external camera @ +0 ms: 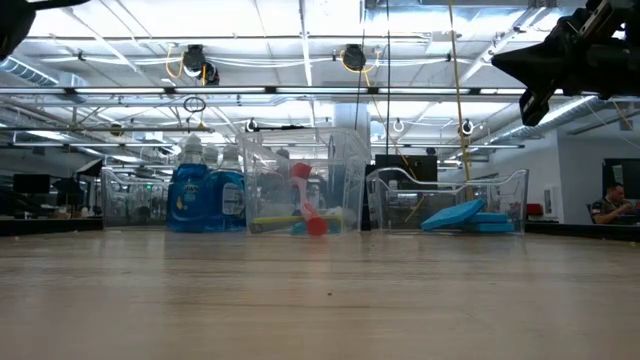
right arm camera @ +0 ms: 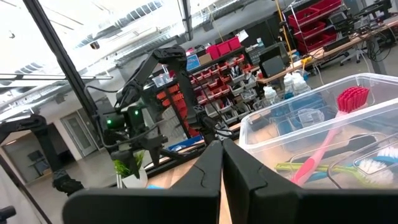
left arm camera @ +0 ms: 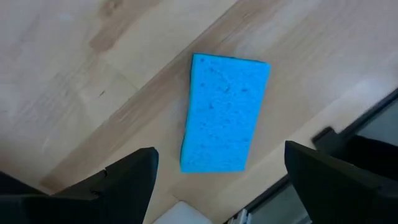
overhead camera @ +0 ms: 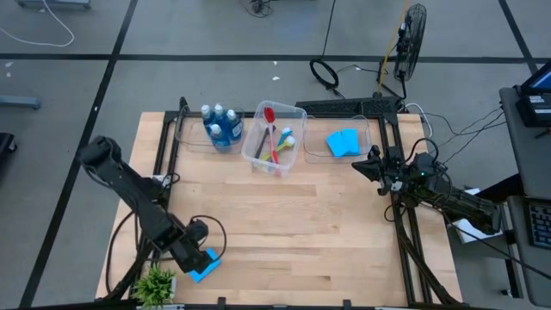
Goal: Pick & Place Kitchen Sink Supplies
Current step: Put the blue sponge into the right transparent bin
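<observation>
While your left gripper (overhead camera: 200,258) hovers with fingers spread above the blue sponge (left arm camera: 225,113) lying flat at the table's near left corner, beside the potted plant (overhead camera: 155,285), your right gripper (overhead camera: 368,164) waits raised, fingers pressed together. Farther back, three bins hold soap bottles (overhead camera: 222,126), brushes (overhead camera: 276,140) and more sponges (overhead camera: 343,143).

light: bright, even, from ceiling strip lamps (external camera: 200,40) | glare: bright ceiling and lamps, right wrist view | shadows: soft beside flat bright-blue rectangular sponge (left arm camera: 226,112) | blur: pale wooden tabletop (external camera: 320,310) foreground soft
</observation>
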Tool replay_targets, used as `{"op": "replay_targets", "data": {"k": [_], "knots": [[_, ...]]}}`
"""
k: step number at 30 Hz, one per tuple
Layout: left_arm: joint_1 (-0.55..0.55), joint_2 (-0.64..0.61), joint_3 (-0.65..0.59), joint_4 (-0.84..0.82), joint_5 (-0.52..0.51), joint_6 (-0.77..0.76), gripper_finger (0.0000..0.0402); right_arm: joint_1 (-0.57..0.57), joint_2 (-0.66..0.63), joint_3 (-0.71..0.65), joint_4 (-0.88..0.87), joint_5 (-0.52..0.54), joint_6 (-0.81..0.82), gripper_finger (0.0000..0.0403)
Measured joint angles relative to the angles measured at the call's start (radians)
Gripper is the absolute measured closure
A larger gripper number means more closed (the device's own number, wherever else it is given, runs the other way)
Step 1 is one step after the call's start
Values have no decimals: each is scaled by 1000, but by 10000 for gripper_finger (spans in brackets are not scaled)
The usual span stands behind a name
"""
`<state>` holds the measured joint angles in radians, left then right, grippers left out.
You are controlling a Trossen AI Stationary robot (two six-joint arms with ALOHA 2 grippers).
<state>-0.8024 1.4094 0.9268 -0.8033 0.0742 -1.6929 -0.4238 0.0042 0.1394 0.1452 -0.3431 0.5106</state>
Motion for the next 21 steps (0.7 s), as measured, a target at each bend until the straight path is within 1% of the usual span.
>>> {"op": "replay_targets", "data": {"k": [7,13,21], "knots": [[-7,59,0,42,-1,-9,52,0,0,0,0,0,0,403],[-8,121,0,90,0,52,52,0,0,0,0,0,-1,403],[-7,217,0,72,15,81,53,0,0,0,0,0,-2,403]]}}
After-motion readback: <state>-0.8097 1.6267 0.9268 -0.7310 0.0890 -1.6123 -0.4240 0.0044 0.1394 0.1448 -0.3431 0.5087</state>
